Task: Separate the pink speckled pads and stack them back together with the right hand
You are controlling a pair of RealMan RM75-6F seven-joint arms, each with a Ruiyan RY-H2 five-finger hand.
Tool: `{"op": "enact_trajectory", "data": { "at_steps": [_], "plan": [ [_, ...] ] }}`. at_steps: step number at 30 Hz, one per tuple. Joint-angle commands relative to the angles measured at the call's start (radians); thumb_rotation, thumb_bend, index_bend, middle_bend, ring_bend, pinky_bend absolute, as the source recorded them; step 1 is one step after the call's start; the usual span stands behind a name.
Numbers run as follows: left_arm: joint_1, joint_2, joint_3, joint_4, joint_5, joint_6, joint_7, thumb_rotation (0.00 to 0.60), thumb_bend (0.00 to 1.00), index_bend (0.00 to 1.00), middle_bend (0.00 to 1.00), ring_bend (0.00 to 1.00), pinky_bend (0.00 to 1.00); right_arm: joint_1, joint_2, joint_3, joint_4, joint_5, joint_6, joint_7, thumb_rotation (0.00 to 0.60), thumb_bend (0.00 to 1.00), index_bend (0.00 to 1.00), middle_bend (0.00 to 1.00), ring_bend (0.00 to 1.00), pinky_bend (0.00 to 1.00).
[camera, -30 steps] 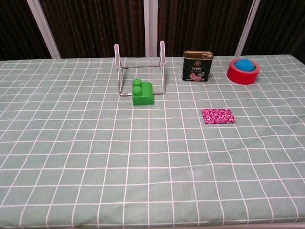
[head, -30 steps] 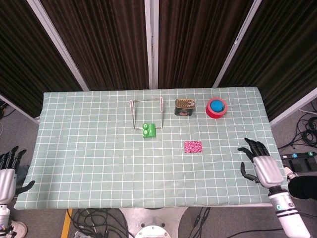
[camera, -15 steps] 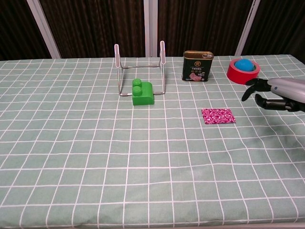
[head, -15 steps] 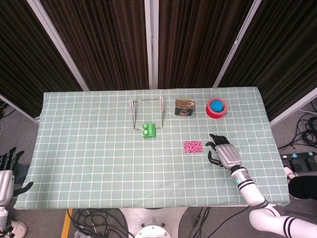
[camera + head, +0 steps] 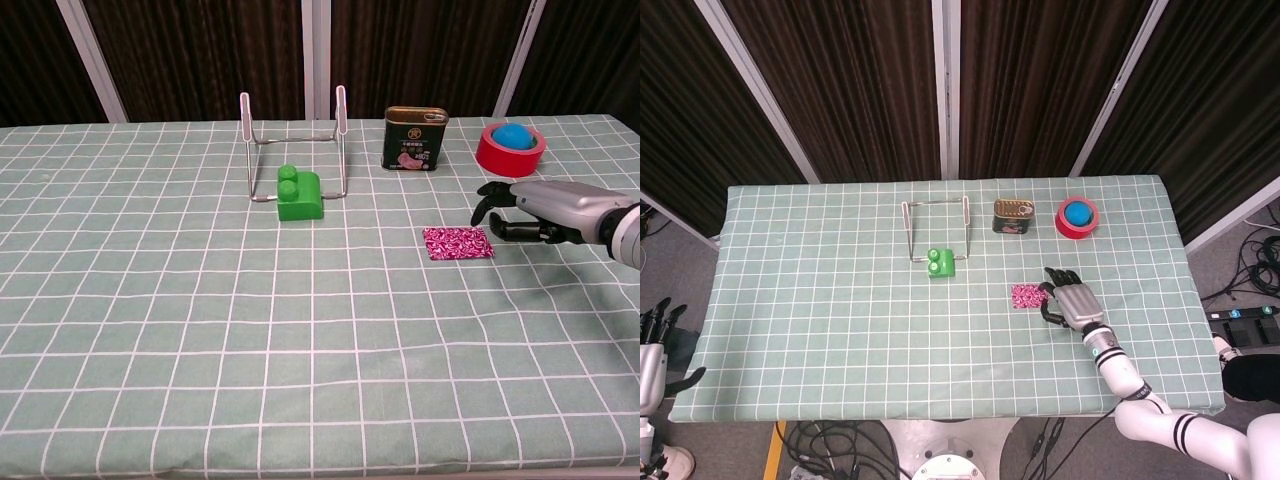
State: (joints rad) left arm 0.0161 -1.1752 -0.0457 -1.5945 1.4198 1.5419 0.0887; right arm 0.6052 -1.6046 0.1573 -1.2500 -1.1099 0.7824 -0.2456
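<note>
pads: pink speckled pads lie flat on the desk, right-center, still 1 stack afaict. can't tell how many layers from either view.

long axis: runs left-right across the desk, short sides face the arms. so the near short edge is what the robot hand meets first.

right robot hand: right robot hand sits just beside the pads' right edge, fingertips pointing at it. fingers apart and a bit curled, nothing held. chest view shows a sliver of cloth between fingertips and pad, so prob not touching yet; head view has the tips right at the edge or over it, hard to call.

direction: pads are to the left of the right robot hand, basically straight ahead of the fingers. imo next bit is a short reach leftward + down to peel the top layer.

left robot hand: left robot hand way off past the desk's left edge, fingers spread, holding nothing. well apart from the pads, so right is much nearer (and the task wants right anyway).

nearby stuff: green block is the closest other thing, over to the left, not in the path.

risk: thin flat pads, guessing fingers could just shove the whole stack sideways.
</note>
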Motion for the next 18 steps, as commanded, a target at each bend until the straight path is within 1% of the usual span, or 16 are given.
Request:
{"op": "enact_trajectory", "data": {
  "at_steps": [1,12,18],
  "plan": [
    [-0.001,0.001,-0.001,-0.002,-0.001,-0.001,0.002,0.6,0.03,0.18,0.15,0.12,0.13,0.017,-0.019,-0.001,0.026,0.005,-0.013,0.0,0.067,0.62,0.25,0.0,0.0,0.0],
    [0.001,0.003,0.001,-0.008,-0.006,-0.004,0.009,0.6,0.03,0.18,0.15,0.12,0.13,0.067,-0.075,-0.008,0.113,0.035,-0.067,-0.013,0.068,0.62,0.26,0.0,0.0,0.0],
    [0.004,0.004,0.0,-0.011,-0.006,-0.001,0.009,0.6,0.03,0.18,0.15,0.12,0.13,0.057,-0.059,-0.032,0.088,0.017,-0.059,-0.002,0.065,0.62,0.26,0.0,0.0,0.0]
  ]
}}
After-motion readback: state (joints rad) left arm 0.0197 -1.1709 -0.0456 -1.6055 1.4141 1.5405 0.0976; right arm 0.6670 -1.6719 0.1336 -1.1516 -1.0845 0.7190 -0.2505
